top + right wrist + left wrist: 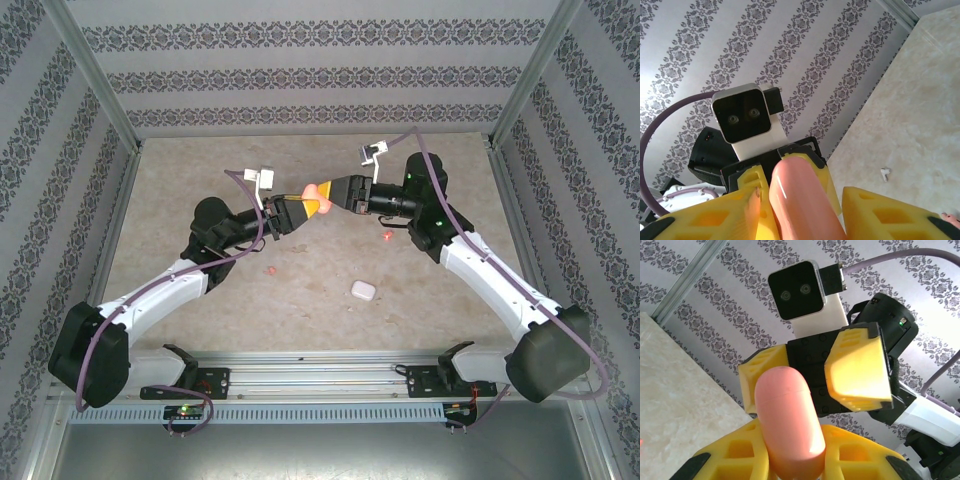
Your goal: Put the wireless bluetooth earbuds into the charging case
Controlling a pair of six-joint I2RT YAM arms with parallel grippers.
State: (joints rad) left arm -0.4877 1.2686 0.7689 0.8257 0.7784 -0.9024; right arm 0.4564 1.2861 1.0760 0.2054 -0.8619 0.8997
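Left hand [795,445] gripping pink case [787,405], right hand [807,190] half-open around it

the pink case [790,415] runs off the bottom edge in the left wrist view, so we can't see its lower end or how deep it sits in the left gripper [792,457]. its base is cropped in the right wrist view too, and we can't tell if the right gripper [805,217] touches it. from the top, the red speck [388,235] and pink speck [272,270] are too small to make out. the pink bit [952,218] is cut off at the corner.
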